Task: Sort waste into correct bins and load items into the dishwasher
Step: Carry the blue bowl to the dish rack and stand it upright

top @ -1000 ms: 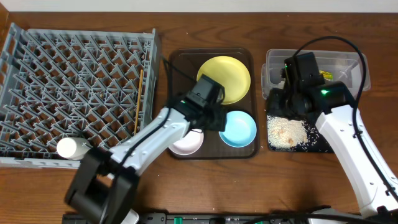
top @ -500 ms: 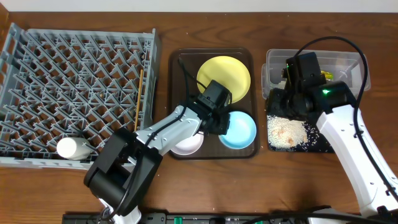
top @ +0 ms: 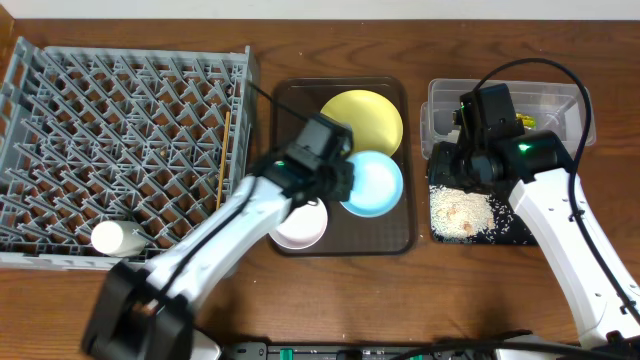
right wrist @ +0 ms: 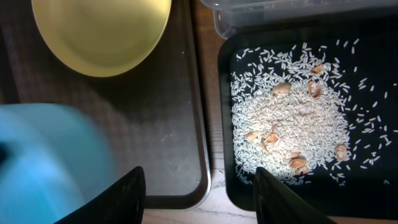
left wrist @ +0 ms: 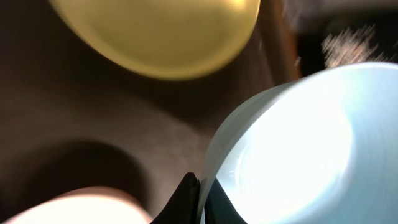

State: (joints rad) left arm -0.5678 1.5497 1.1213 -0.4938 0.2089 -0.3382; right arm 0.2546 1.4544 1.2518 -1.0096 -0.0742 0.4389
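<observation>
Half a second on, has the light blue bowl (top: 370, 184) rim-pinched in the left gripper (left wrist: 200, 196) and up off the brown tray (top: 395, 237), rack (top: 120, 130) at left next probably, with right gripper (right wrist: 199, 186) gaping over the rice (right wrist: 280, 118).

Brown serving tray (top: 395, 228) rests on wooden table (top: 330, 40).

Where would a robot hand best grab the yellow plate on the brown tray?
By its raised rim, one finger inside and one outside, coming down from above: the yellow plate lies flat. The rim facing the grey rack looks best, since bare brown tray lies beside it, while the blue bowl crowds the near edge.
</observation>
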